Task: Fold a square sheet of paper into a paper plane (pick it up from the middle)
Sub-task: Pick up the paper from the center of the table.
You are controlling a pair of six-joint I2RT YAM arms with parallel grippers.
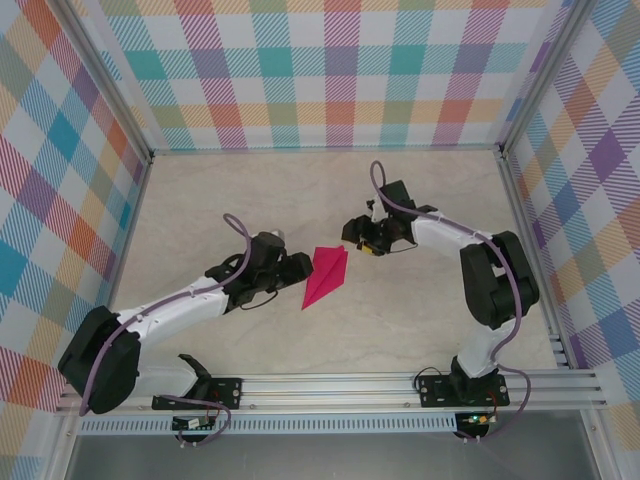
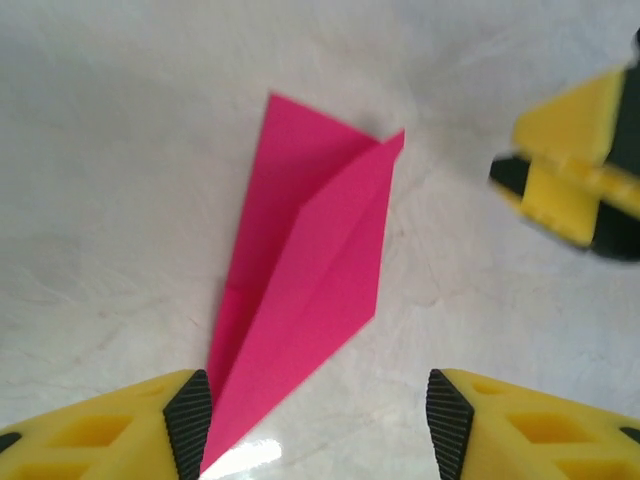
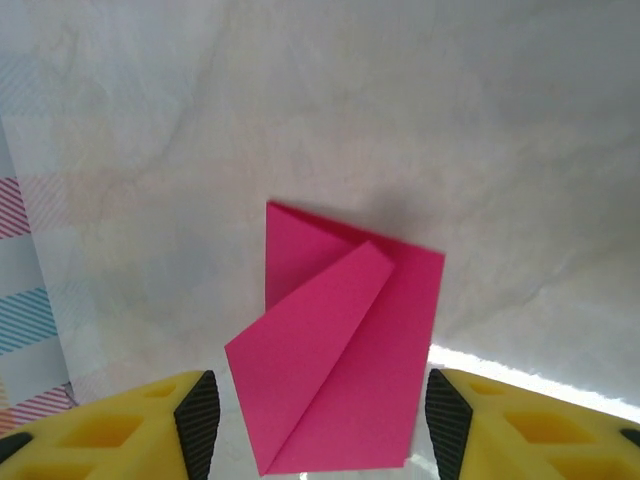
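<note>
Tabletop (image 1: 300,200): pale beige with faint marbled veining. Plaid walls (image 1: 330,70) in pastel checks enclose it at 9, 12 and 3 o'clock. A slotted aluminium rail (image 1: 350,385) runs along 6 o'clock. Lighting is even and soft, with one bright glare streak (image 3: 520,375) on the surface in the right wrist view.

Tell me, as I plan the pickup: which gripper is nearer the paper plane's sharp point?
The left gripper: the paper plane has its sharp tip right beside one of that gripper's fingers. The right gripper sits at the plane's wide tail end.
</note>
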